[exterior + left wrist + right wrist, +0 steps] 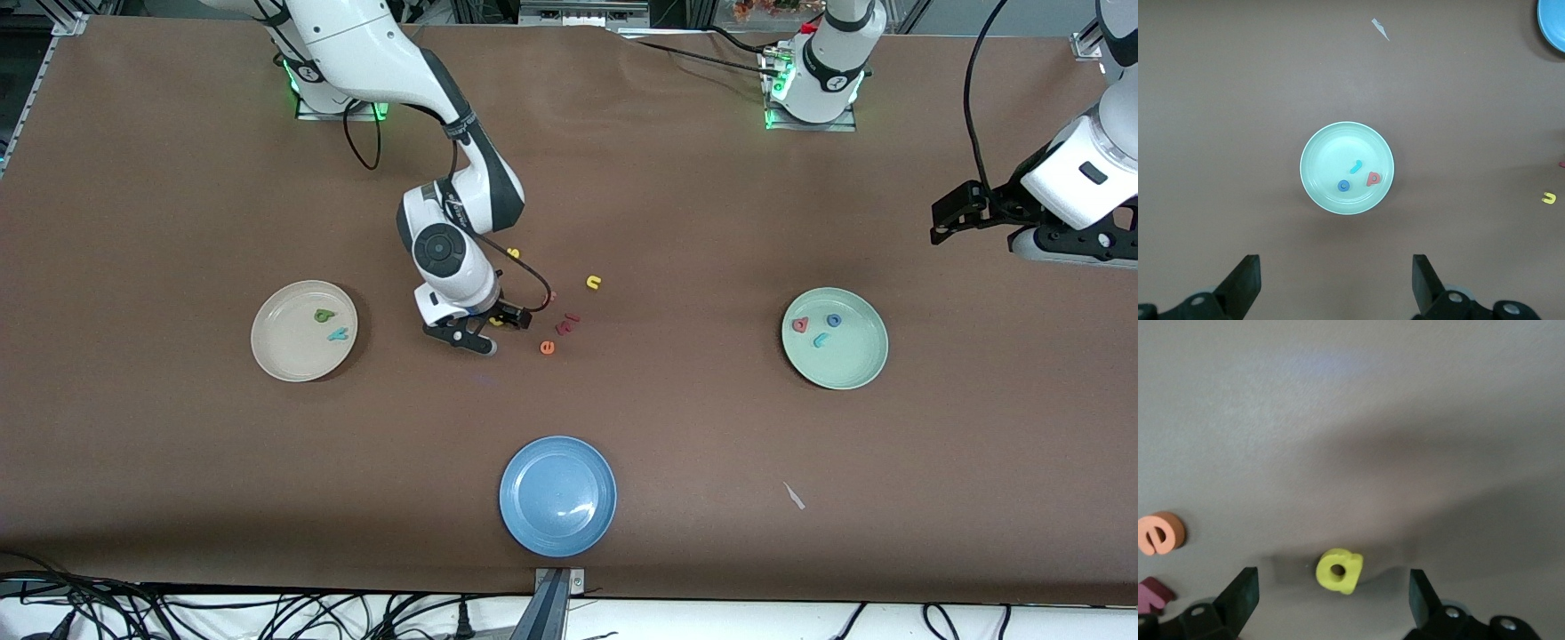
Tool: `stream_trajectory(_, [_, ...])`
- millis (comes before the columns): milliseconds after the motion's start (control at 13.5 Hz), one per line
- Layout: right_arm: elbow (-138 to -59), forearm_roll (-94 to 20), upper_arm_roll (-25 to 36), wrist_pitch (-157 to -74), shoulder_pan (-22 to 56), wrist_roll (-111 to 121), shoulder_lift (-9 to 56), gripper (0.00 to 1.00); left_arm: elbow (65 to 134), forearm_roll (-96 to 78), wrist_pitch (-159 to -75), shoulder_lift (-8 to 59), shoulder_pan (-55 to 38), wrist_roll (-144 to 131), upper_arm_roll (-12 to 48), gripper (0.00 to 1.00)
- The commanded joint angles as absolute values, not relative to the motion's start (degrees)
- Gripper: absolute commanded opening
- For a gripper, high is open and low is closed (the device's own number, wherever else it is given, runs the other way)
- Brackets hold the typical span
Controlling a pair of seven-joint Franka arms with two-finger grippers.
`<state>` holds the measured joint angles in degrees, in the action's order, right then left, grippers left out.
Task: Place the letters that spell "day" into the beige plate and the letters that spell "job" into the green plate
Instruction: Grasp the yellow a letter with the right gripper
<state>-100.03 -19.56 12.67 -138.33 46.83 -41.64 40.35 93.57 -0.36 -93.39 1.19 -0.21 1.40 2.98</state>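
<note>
Letters are only partly sorted, and the small yellow foam d (1339, 571) is among those left to go. It lies flat on the brown table, in the middle of the table among the loose letters, and the right gripper (1328, 603) is low over it with its two black fingers (1239, 595) spread wide and holding nothing. In the right wrist view the yellow d sits right between the two fingers, one on each side, not touching either one, so the gripper looks lined up and only needs to go down and squeeze. The d's long way runs across the gap from finger to finger, so I think the fingers would press on its two ends. The round cream-beige plate (280, 356) is toward the right arm's end of the table, well apart from the d, and it already holds the dark green foam a (324, 315) and the light teal foam y (338, 334). An orange foam e (1160, 533) lies near the d but outside the fingers. The left gripper (1336, 283) waits high up over the table beside the pale green plate (1321, 197), wide open and empty. That plate already holds the teal hook-shaped j (1356, 166), the blue ring-shaped o (1343, 186) and the pinkish-red b (1373, 179). The right arm is much nearer to the d.
</note>
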Motion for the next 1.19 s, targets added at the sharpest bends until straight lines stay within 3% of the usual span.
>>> stream_trajectory(0, [-98.1,-20.7,12.9,-138.6,47.4,-42.6,41.7,0.91,93.5,0.8,-92.5,0.4,-0.4,2.4,3.1,1.0])
stream_trajectory(148, [-98.1,-20.7,12.9,-138.6,47.4,-42.7,41.7,0.8,93.4,0.8,-92.5,0.4,-0.4,2.5,3.1,1.0])
stream_trajectory(371, [-98.1,-20.7,12.9,-138.6,47.0,-42.0,41.7,0.48,93.3,0.9,-92.4,0.4,-0.4,2.5,3.1,1.0])
stream_trajectory(667, [-98.1,-20.7,12.9,-138.6,46.8,-41.8,42.1,0.31,93.3,0.8,-92.4,0.4,-0.4,2.4,3.1,1.0])
stream_trajectory(1038, [-96.9,-20.7,13.1,-138.0,46.6,-41.7,42.0,0.0,93.3,0.8,-92.4,0.4,-0.5,2.1,3.2,1.0])
stream_trajectory(1112, [-96.0,-20.7,13.2,-136.4,46.2,-41.4,41.9,0.0,93.2,0.8,-92.4,0.4,-0.6,2.0,3.2,1.0])
